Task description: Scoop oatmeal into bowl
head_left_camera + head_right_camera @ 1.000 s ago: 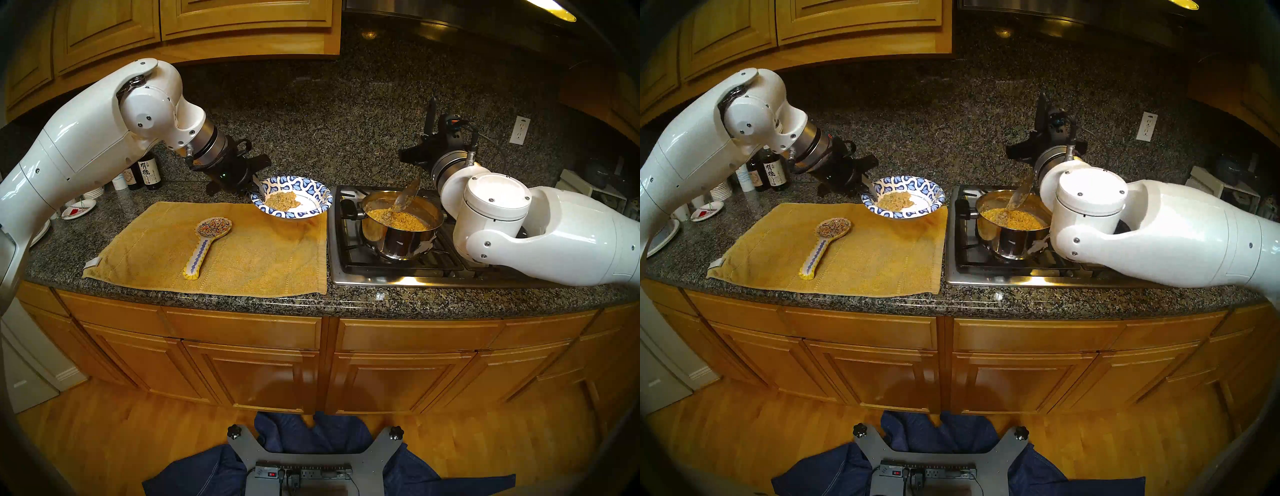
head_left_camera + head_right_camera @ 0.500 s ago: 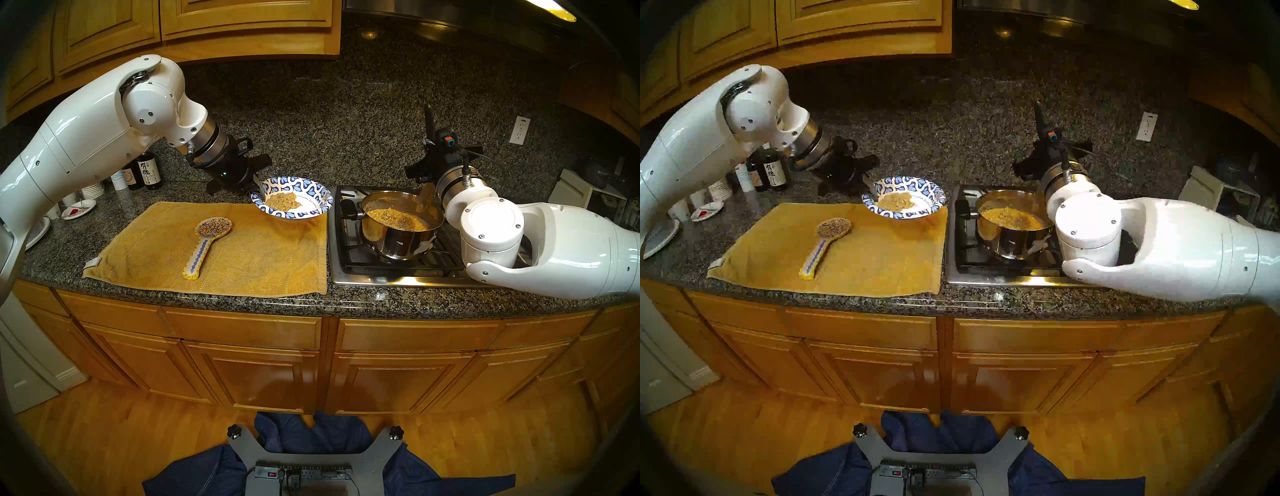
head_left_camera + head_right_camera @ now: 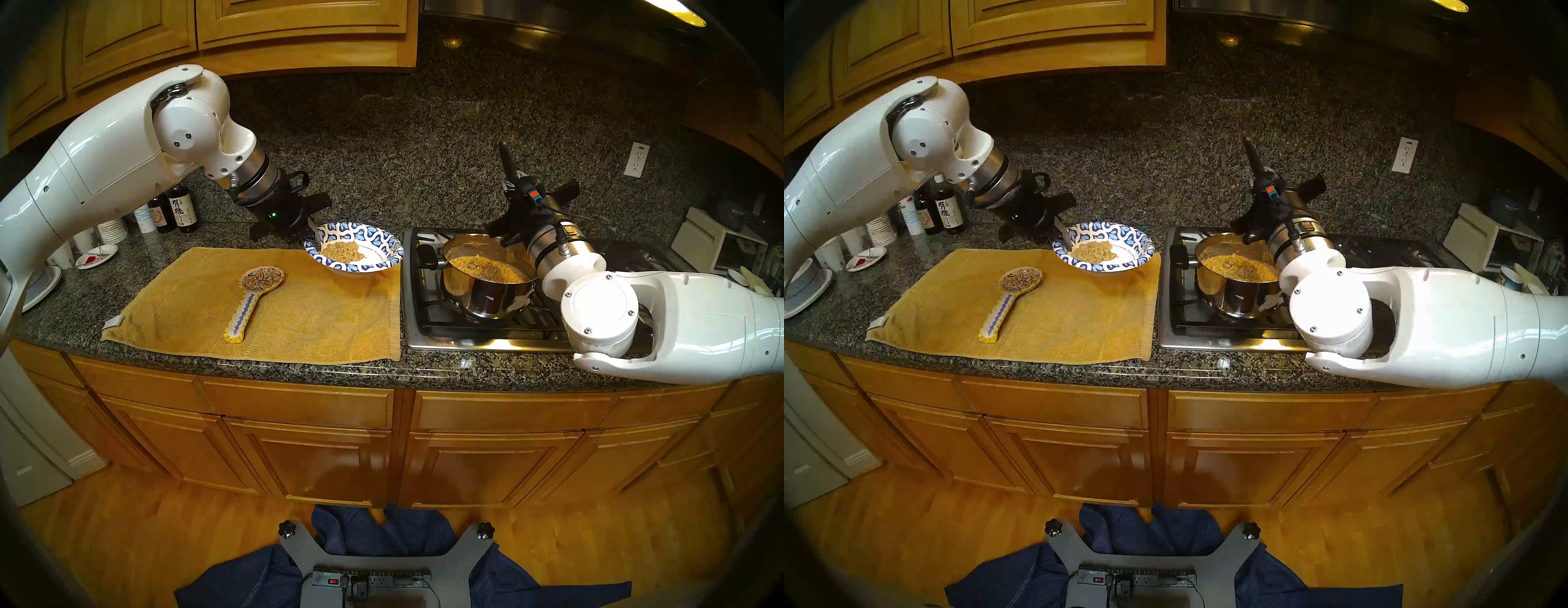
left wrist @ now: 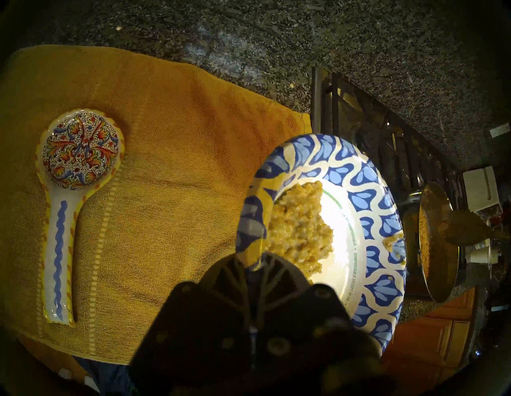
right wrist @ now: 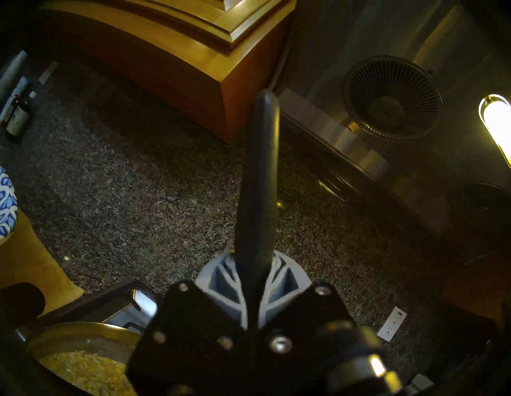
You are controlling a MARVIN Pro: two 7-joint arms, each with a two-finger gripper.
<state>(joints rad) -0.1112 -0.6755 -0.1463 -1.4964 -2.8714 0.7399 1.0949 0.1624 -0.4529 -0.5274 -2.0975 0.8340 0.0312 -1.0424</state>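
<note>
Our two arms [image 3: 106, 161] wear glossy white shells with rounded joint caps and small dark screws. Each wrist ends in a silver metal ring [image 3: 259, 170], then black hardware with looping black cable. A green light [image 3: 273, 214] glows on the left; an orange-and-teal tab [image 3: 536, 196] marks the right.

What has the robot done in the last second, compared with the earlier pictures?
The right claw, shut on the spoon's black handle, rolled and sank toward the pot; the spoon's bowl, a second ago dipped in the pot's oatmeal, came up loaded with oatmeal, as the left wrist view shows. The left claw kept its grip on the paper bowl's rim, shifting it slightly left. The towel and spoon rest stayed put.
</note>
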